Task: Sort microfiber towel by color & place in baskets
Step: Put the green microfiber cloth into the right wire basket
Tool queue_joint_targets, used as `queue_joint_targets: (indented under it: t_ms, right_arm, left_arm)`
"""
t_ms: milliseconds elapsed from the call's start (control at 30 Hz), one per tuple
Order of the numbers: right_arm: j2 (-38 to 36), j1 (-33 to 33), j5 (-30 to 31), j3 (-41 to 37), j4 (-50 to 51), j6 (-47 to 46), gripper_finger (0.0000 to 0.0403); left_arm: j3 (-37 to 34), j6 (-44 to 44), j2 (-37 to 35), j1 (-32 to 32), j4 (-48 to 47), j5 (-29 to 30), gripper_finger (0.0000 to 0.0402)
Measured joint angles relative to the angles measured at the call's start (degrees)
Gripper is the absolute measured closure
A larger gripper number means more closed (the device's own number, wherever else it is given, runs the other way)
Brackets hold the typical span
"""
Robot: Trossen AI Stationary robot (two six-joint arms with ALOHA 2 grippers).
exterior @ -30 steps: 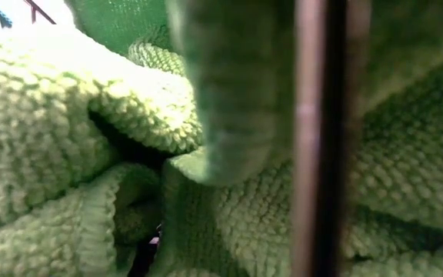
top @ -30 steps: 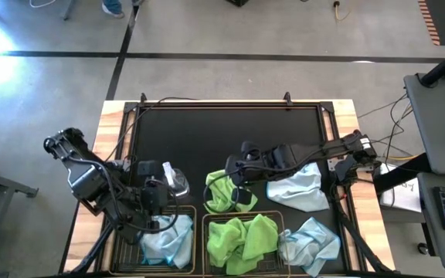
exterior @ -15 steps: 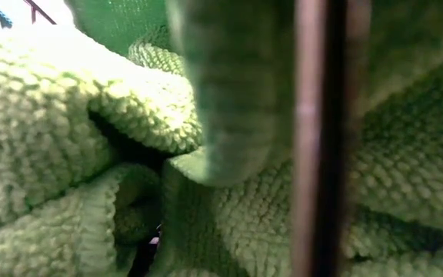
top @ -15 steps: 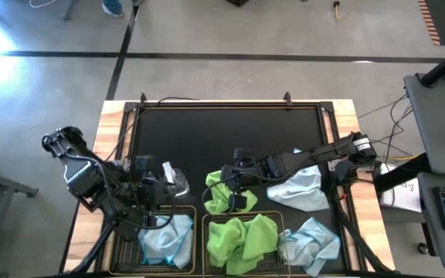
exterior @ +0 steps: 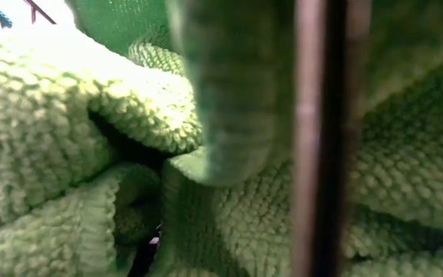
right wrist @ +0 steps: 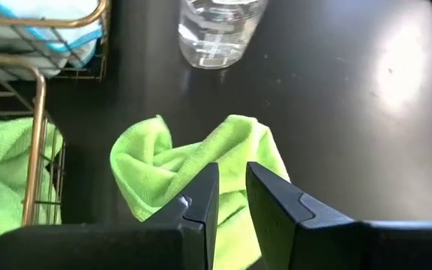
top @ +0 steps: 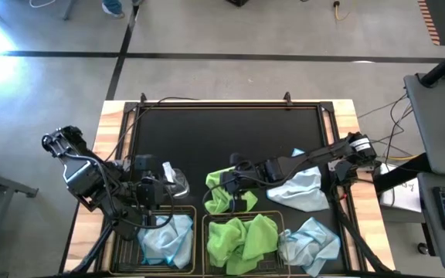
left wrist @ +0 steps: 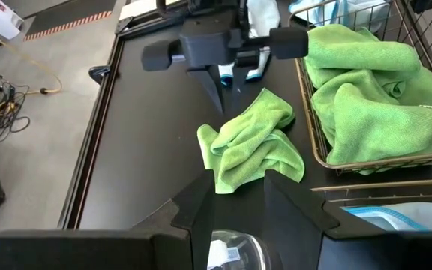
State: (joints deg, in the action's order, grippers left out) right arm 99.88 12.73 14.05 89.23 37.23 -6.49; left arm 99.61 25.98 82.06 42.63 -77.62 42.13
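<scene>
From above, a crumpled lime-green microfiber towel [top: 229, 198] lies on the black table mat [top: 222, 139], just behind the middle wire basket [top: 205, 232], which is heaped with green cloth. The right gripper [top: 228, 181] sits at the loose towel's right side. The left basket [top: 127, 245] holds a pale blue towel [top: 167, 238], the left gripper [top: 163, 184] hovering near it beside a clear spray bottle [top: 178, 182]. Two more pale blue towels [top: 304, 189] lie on the right side of the mat.

At table height, nubby green pile [exterior: 60, 115] fills the frame, crossed by a thin upright wire [exterior: 314, 138].

The left wrist camera shows its dark fingers [left wrist: 197, 206] parted, holding nothing.

The right wrist camera shows narrow, tapered fingers [right wrist: 201, 196] slightly apart directly over the rumpled towel; whether they touch it cannot be told.
</scene>
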Motion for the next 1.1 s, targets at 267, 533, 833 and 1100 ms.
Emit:
queue_joint_targets:
  t_ms: [267,533,833,1100]
  right_arm:
    - [0.0,0.0,-4.2,-5.9,-7.7,2.1,0.0337]
    - [0.0,0.0,-5.7,-11.0,-11.2,5.9,0.0338]
    - [0.0,0.0,-5.7,-11.6,-11.4,17.4,0.0337]
    - [0.1,0.0,-5.7,-11.6,-11.4,16.3,0.0344]
  left_arm:
    - [0.0,0.4,0.0,0.0,-0.1,0.0,0.0299]
    - [0.0,0.4,0.0,0.0,-0.2,0.0,0.0299]
    - [0.0,0.5,0.0,0.0,-0.2,0.0,0.0299]
    - [0.0,0.5,0.0,0.0,-0.2,-0.1,0.0299]
